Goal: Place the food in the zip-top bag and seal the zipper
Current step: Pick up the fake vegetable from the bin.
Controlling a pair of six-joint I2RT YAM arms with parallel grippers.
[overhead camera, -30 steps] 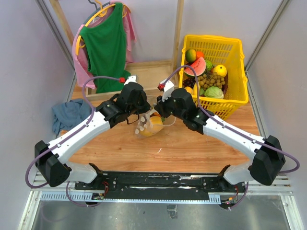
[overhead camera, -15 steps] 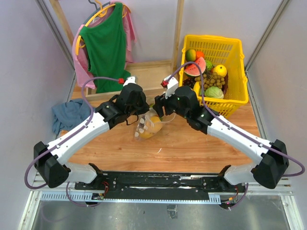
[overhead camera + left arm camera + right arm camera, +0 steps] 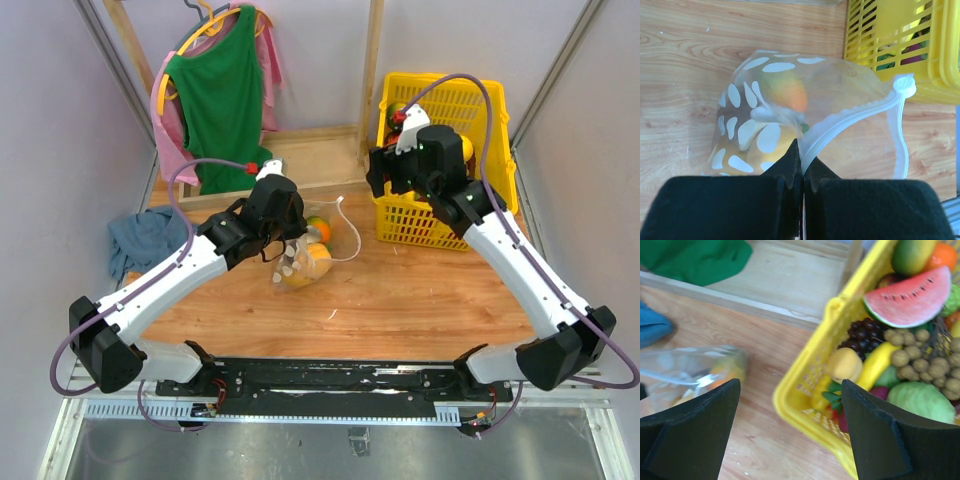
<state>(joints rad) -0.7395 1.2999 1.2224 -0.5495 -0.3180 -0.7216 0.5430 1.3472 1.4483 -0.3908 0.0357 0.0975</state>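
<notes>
R gripper [image 3: 790, 390], fingers spread, sits over the basket [image 3: 840, 315] corner w/ food [image 3: 875, 365] just beneath — bag [image 3: 765, 100] lies to its left, zipper [image 3: 855, 117] nipped tight in L gripper [image 3: 801, 160].

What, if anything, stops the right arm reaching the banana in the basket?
Probably nothing, so likely yes: the right gripper hangs open over the basket rim, and the banana lies exposed on top, though crowded by grapes and other fruit.
</notes>
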